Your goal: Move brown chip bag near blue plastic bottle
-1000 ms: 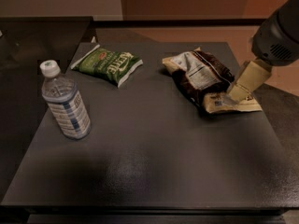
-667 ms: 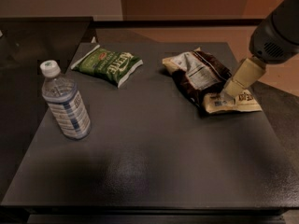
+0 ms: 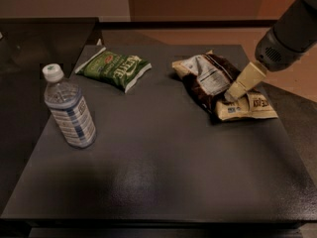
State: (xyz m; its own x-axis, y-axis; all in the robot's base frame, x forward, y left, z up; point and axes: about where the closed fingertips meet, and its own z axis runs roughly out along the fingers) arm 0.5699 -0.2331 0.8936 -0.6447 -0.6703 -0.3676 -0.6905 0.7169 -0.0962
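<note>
Our claw [image 3: 232, 96] is at the brown chip bag [image 3: 205, 78] near its right end; it is not gripping it. The blue plastic bottle [image 3: 69, 110] stands well apart, at the left of the bench [image 3: 163, 177].

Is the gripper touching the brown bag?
Cannot tell. In the camera view the gripper overlaps the right half of the brown bag, but contact isn't plain.

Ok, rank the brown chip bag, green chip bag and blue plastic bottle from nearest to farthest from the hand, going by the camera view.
1. brown chip bag: right side of the table, with the hand right by it.
2. green chip bag: toward the back, left of centre.
3. blue plastic bottle: standing upright near the left edge.
</note>
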